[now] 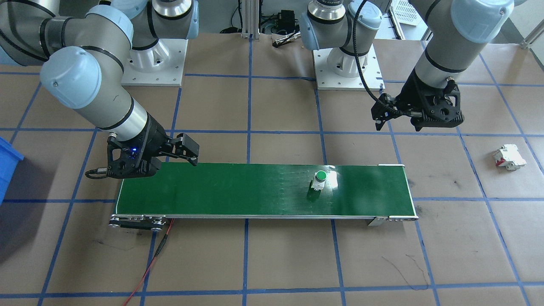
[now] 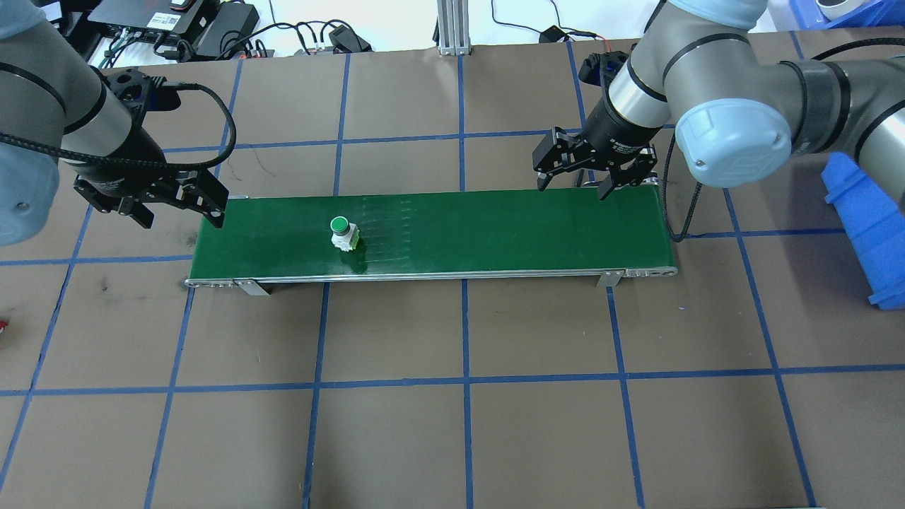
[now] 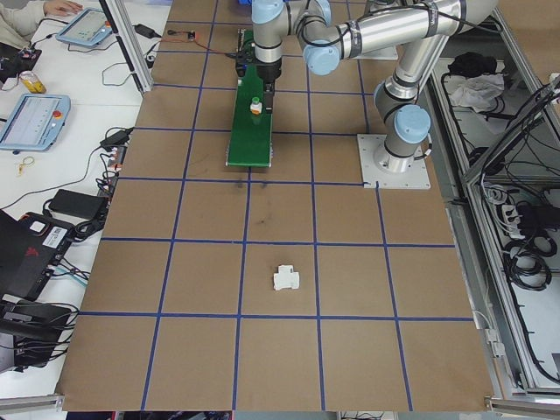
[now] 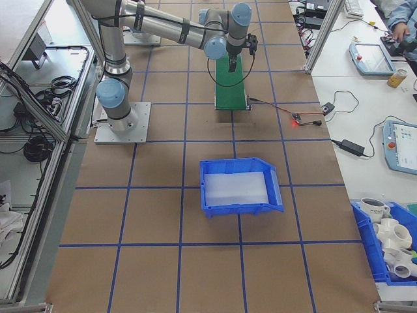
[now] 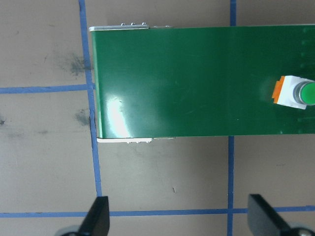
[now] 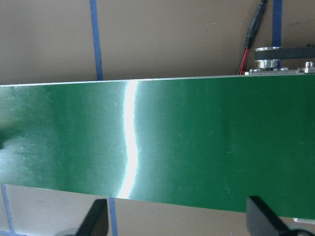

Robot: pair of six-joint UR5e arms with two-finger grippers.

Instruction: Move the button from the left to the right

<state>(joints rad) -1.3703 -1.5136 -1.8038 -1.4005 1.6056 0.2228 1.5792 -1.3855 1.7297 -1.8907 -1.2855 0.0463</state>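
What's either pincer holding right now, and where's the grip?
Nothing. Left pincer and right pincer are both open and empty; the button stands free on the conveyor belt.

The tabletop (image 2: 537, 438) was brown, crossed by a grid of blue tape lines, and the conveyor belt (image 2: 495, 230) at mid-frame was dark green. The button (image 2: 341, 232) had a green cap on a white body, and the bin (image 4: 240, 186) was bright blue.

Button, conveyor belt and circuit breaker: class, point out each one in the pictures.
button (image 2: 339, 225), overhead exterior view, on its round green cap
conveyor belt (image 2: 495, 230), overhead exterior view, on bare green surface
circuit breaker (image 1: 509, 157), exterior front-facing view, on its white body
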